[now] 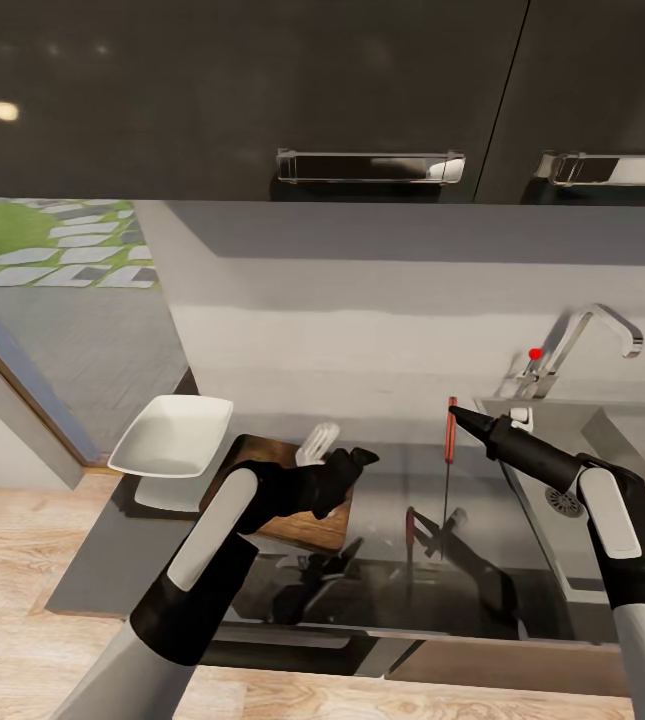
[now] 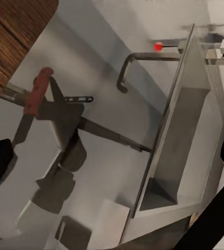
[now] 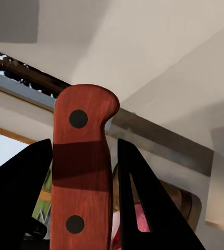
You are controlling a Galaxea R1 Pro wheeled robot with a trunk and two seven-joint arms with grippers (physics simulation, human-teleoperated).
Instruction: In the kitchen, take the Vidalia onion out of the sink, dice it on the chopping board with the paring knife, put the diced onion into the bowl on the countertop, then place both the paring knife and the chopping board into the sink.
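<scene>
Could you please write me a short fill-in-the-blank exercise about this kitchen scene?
The right claw grips the slim paring knife by its ___ handle.
The shallow white squarish bowl sits to the ___ of the dark brown wooden chopping board.
The left claw, jaws ___, hovers over that board.
Missing: red; left; open.

left claw [image 1: 347, 462]: forearm angled inward, grip state unclear | right claw [image 1: 459, 411]: fingers clamped on paring knife [image 1: 450, 432]
</scene>
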